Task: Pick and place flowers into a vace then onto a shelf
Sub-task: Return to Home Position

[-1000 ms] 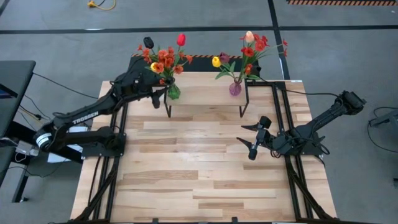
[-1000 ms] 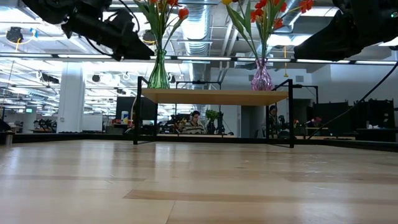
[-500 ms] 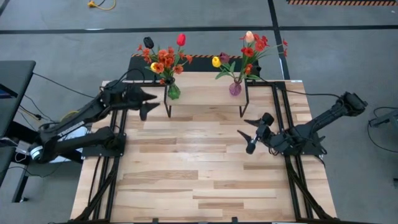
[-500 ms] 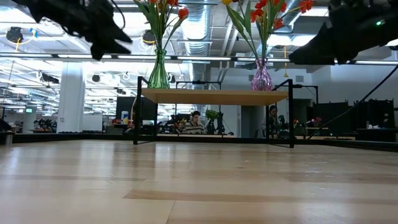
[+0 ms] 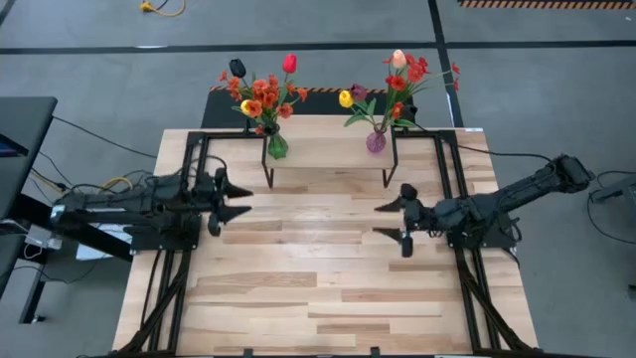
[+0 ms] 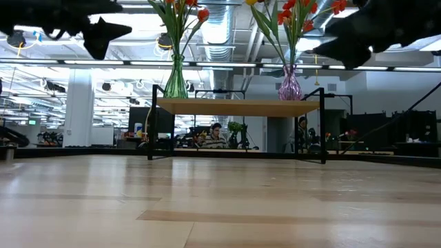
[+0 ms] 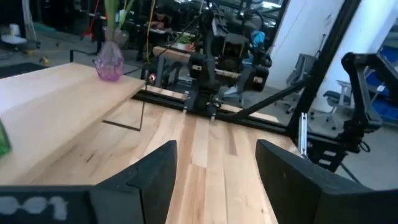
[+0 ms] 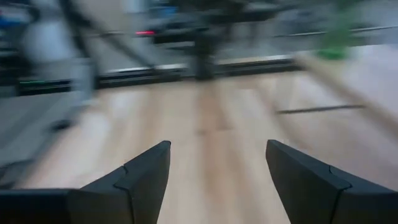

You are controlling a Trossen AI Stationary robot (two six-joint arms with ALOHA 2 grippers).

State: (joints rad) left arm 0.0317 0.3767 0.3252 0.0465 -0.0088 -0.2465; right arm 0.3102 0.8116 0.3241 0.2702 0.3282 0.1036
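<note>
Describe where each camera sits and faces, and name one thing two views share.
High: overhead, looking straight down; left arm and right arm show.
Low: tabletop height, level towards the shelf; arms overhead.
Left wrist: faces the right arm past its open fingers.
Right wrist: faces across the table past open fingers.
Shared: purple vase, high and left wrist.

Open-plan industrial lab: exposed ceiling ducts [image 6: 224,15], strip lights [image 6: 48,62], concrete floor [image 5: 99,80], person [image 6: 216,133] seated beyond.
</note>
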